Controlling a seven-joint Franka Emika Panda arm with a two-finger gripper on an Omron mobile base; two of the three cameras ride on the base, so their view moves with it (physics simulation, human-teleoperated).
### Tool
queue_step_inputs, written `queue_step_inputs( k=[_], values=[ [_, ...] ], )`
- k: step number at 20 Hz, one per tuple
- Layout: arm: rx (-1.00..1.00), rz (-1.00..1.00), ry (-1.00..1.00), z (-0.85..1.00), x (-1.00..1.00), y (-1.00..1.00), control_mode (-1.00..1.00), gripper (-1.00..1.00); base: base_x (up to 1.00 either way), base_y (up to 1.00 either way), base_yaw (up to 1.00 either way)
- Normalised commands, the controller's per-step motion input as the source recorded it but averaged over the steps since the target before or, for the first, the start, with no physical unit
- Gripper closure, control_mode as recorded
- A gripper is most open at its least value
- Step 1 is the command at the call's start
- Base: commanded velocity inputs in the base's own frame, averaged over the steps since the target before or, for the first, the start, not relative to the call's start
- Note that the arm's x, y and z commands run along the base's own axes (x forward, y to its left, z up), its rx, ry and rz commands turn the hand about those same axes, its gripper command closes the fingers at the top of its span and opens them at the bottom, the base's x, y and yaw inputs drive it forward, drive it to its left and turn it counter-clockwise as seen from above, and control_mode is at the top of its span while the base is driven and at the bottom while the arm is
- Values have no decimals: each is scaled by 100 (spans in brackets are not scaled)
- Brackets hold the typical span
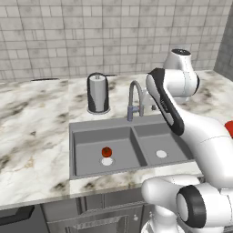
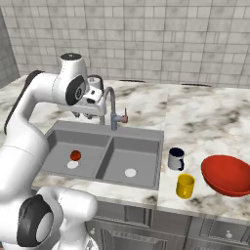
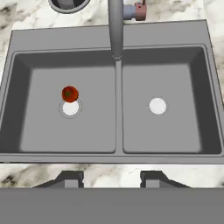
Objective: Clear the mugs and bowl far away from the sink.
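The sink (image 2: 58,141) is a grey double basin with a curved tap (image 2: 111,105). On the counter to its right stand a light grey mug (image 2: 176,158) with a navy inside and a yellow mug (image 2: 185,185) in front of it. The wide red bowl (image 2: 227,175) sits just right of the mugs; a sliver of the bowl (image 1: 229,129) peeks past my arm. My gripper (image 2: 85,116) hangs above the sink, in front of the tap and far from the mugs. In the hand view the gripper (image 3: 111,179) is open with nothing between its fingertips (image 3: 70,178), looking down into both basins of the sink (image 3: 175,135).
A small red ball (image 3: 70,93) lies by the left basin's drain. A tall black-and-white cylinder (image 1: 98,93) stands on the counter behind the sink. Marble counter (image 1: 32,136) stretches left of the sink and right beyond the bowl. A tiled wall closes the back.
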Motion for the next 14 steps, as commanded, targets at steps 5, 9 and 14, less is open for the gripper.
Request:
queue_step_inputs(
  k=[5, 9, 14],
  values=[
    [0, 0, -3, -14, -13, -38, -100, -100, 0, 0, 0],
    [0, 0, 0, -13, -58, -100, -100, -100, 0, 0, 0],
    [0, 0, 3, -27, -64, -100, -100, -100, 0, 0, 0]
  ],
)
